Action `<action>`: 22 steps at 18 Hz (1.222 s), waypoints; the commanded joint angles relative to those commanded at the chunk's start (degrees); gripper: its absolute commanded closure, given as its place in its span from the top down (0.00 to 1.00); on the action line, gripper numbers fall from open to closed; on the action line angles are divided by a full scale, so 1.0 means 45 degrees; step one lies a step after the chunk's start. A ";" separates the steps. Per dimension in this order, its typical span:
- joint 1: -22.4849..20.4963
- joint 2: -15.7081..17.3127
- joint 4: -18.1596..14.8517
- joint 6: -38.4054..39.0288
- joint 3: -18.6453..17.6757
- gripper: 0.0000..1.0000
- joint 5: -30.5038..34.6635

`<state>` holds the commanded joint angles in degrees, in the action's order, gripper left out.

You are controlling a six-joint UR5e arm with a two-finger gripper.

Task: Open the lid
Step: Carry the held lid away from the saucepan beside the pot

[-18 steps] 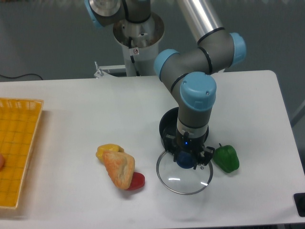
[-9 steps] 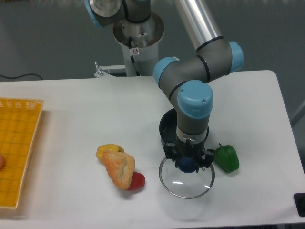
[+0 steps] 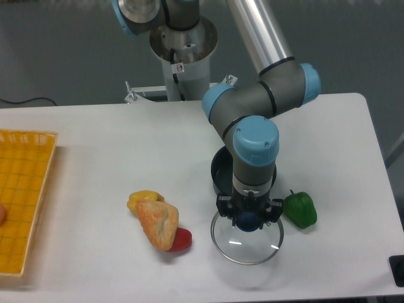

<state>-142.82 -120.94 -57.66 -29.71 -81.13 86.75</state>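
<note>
**Lid held off the pan, set-down pending**

At the far left a yellow basket [image 3: 25, 196] was seen at the table [image 3: 95, 145] edge, well apart from the work. Nearer the middle lay a pastry [image 3: 158, 222] with a yellow piece [image 3: 142, 198] and a red piece [image 3: 182, 239] touching it. The lid [image 3: 247, 238] was found in front of the pan [image 3: 222, 169], off its mouth, its blue knob [image 3: 249, 220] clenched between the jaws of the gripper [image 3: 249, 216]. The rim was not resting on the table but hanging above.

The step was judged to be the setting down. It would be done best by lowering the lid level until the whole rim bore, and only then releasing the knob, since glass let go at a tilt could rock or slide.

Little room was judged to lie leftward, between lid and pastry. To the right a green pepper [image 3: 300, 209] sat just beside the rim, and the table's front edge was near.
</note>
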 joint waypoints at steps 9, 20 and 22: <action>0.0137 -0.0546 0.0019 0.0137 0.0430 0.44 0.0000; 0.0371 -0.1016 0.0000 0.0215 0.0313 0.44 0.0176; 0.0371 -0.1055 0.0000 0.0292 0.0313 0.44 0.0156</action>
<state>-141.15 -125.68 -57.66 -28.39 -79.72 87.45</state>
